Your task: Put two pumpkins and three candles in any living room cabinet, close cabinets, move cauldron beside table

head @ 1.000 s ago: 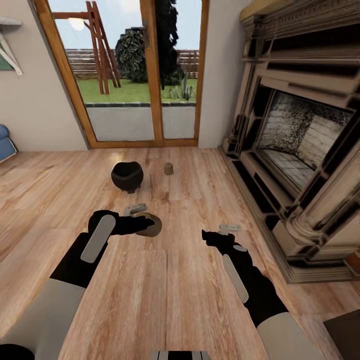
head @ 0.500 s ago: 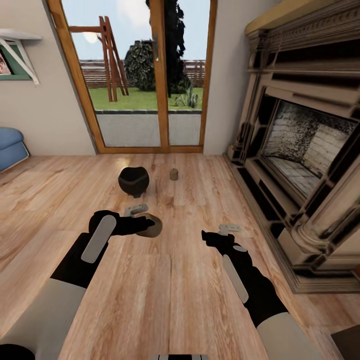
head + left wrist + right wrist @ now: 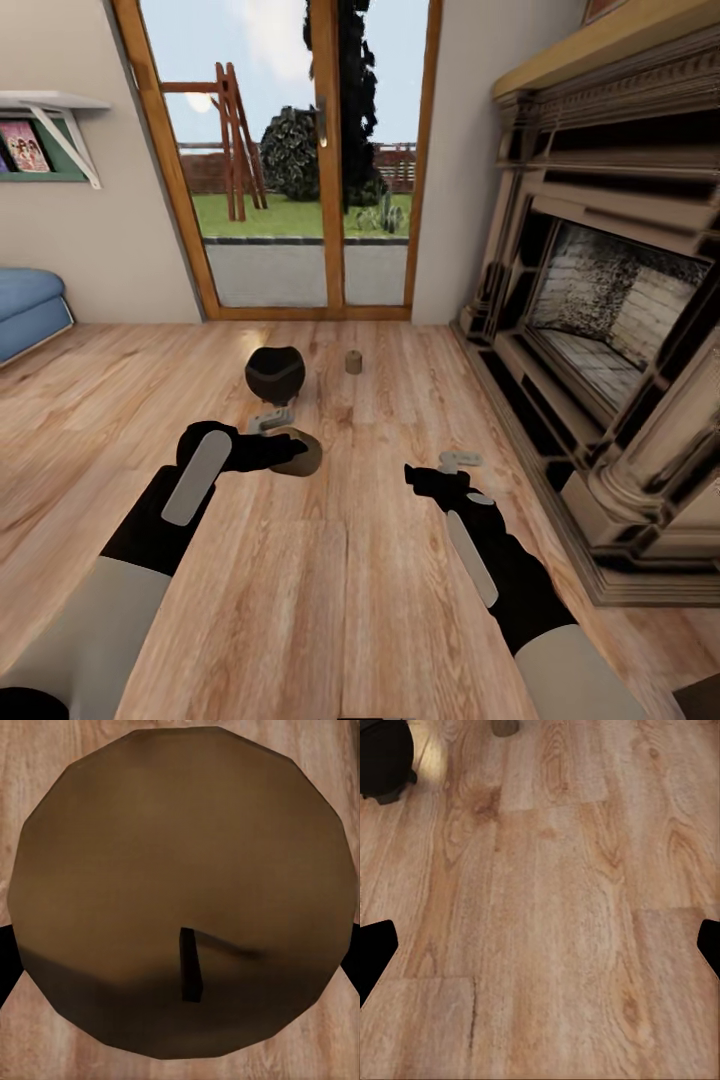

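In the head view my left gripper (image 3: 286,440) is shut on a round brown candle (image 3: 301,456), held above the wooden floor. The left wrist view looks straight down on that candle's flat top (image 3: 180,885) with its short dark wick. The black cauldron (image 3: 275,373) stands on the floor just beyond my left hand, and a second small candle (image 3: 353,362) stands to its right. My right gripper (image 3: 441,470) is open and holds nothing. The right wrist view catches the cauldron (image 3: 382,757) and the small candle (image 3: 505,726) at the picture's edge. The pumpkins and the cabinet are out of view.
A large ornate fireplace (image 3: 600,300) lines the right side. A wood-framed glass door (image 3: 315,180) to the garden stands straight ahead. At the left are a blue sofa (image 3: 28,305) and a wall shelf (image 3: 50,105). Bare wooden floor (image 3: 340,600) lies between my arms.
The whole picture has shifted as the camera moved: the cauldron and floor candle now look smaller and farther, and more of the wall and sofa shows. Both arms keep their pose.
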